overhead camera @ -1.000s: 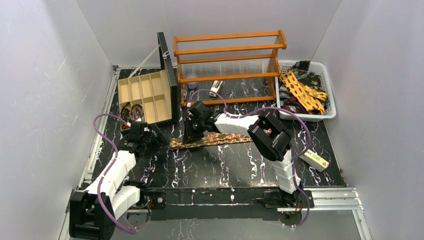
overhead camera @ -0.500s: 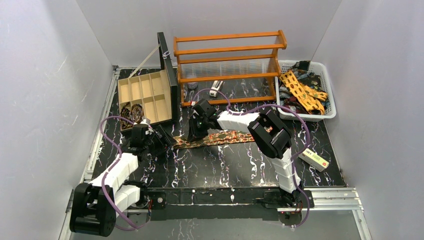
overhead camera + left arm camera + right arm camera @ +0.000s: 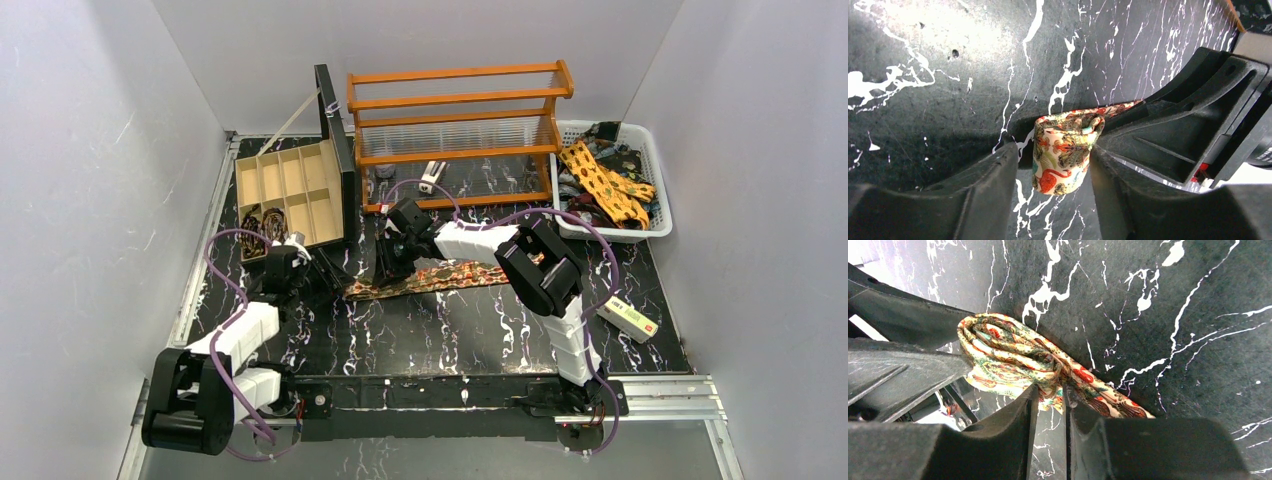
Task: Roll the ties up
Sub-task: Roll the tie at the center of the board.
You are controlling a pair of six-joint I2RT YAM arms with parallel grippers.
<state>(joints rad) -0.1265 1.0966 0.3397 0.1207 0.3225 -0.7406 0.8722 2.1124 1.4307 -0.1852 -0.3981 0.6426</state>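
Observation:
A brown-red tie (image 3: 450, 275) with gold-green motifs lies flat across the middle of the black marbled table. Its left end is rolled into a small coil (image 3: 1063, 150). My left gripper (image 3: 323, 282) is open, with its fingers either side of the coil. In the left wrist view (image 3: 1054, 152) the right finger touches the coil and a small gap shows at the left finger. My right gripper (image 3: 384, 270) is shut on the tie fabric just right of the coil, with the folded cloth (image 3: 1008, 352) bunched above its fingertips (image 3: 1049, 392).
An open wooden compartment box (image 3: 290, 185) stands at the back left, with rolled ties (image 3: 262, 225) in its near cells. An orange rack (image 3: 460, 130) stands behind. A white basket (image 3: 612, 237) of loose ties sits at the back right. A white-and-red box (image 3: 630, 318) lies near the right edge.
My left gripper has moved right, up to the tie's left end, and now straddles the coil. My right gripper has stayed on the tie.

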